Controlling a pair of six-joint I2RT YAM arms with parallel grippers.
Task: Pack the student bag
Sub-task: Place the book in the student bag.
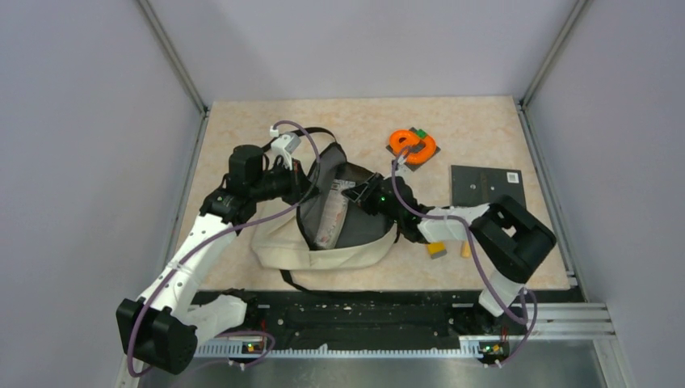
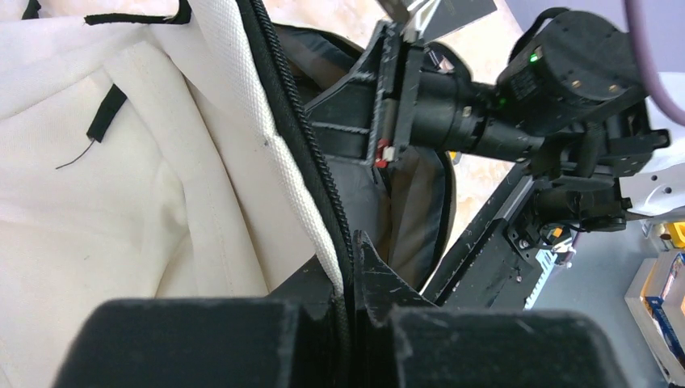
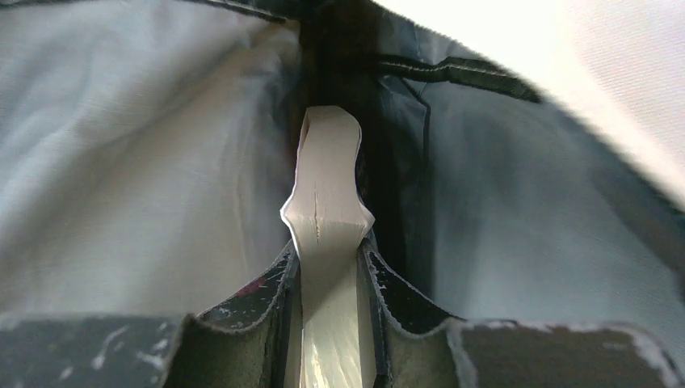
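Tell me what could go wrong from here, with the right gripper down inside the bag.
1. The pale flat item held in the right gripper is bent at its far end, down among the grey lining; pushing deeper could crumple it.
2. The left gripper pinches only the zipper edge of the student bag; if it slips, the opening might sag shut around the other gripper.
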